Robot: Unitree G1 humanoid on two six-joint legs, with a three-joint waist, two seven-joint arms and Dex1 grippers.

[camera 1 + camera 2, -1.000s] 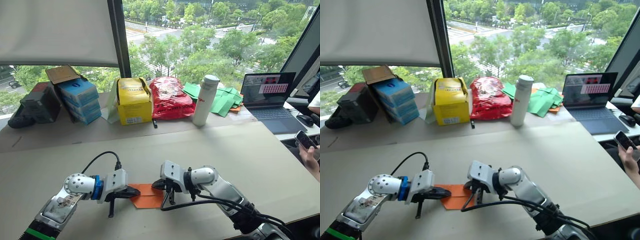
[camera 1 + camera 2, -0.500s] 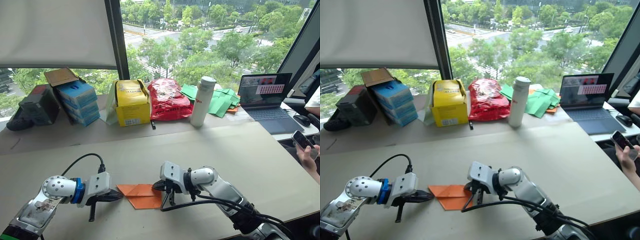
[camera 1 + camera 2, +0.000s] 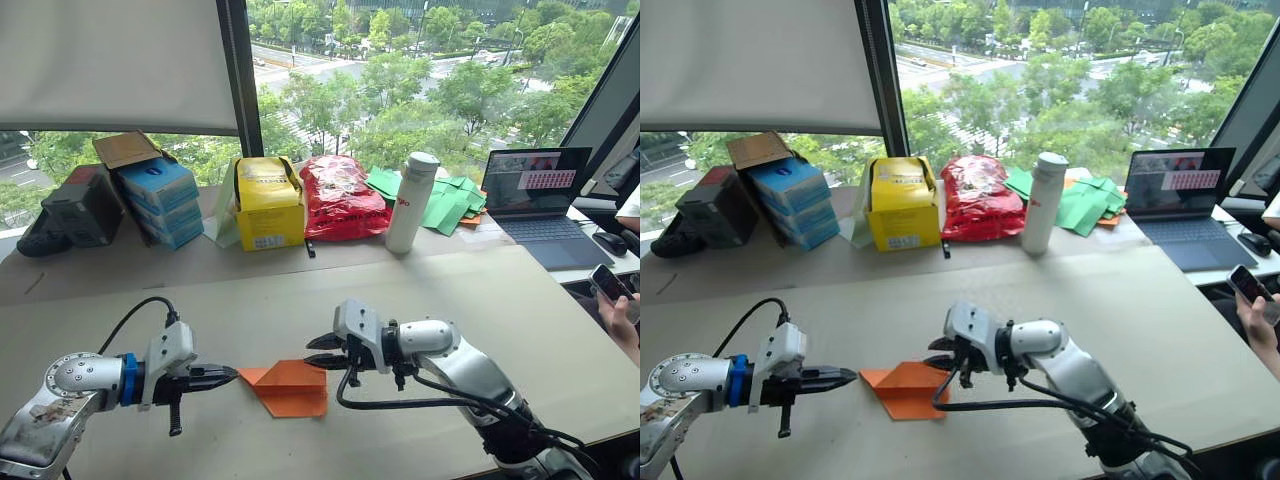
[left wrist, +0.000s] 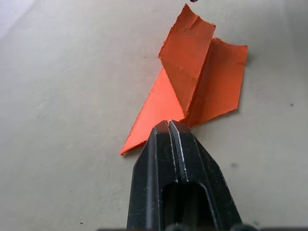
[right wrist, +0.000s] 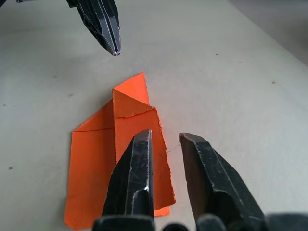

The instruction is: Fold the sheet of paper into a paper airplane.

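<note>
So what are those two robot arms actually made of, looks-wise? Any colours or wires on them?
Both arms are silver-grey metal with rounded joints and a white block at the wrist. The left gripper and right gripper each end in two slim black pointed fingers. The left arm has a bright blue ring behind its wrist block. Black cables loop loosely from each wrist, more of them on the right arm.

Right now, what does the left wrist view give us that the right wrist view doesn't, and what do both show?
Left wrist view alone: the left gripper from behind, fingers pressed shut, tips just short of the sheet of paper, whose upper flap stands raised along the centre crease.

Right wrist view alone: the right gripper open, its left finger over the paper's wide end, the right one over bare table, nothing between them.

Both: the orange folded paper lying on the table, and the left gripper's shut tips off its pointed end.
</note>
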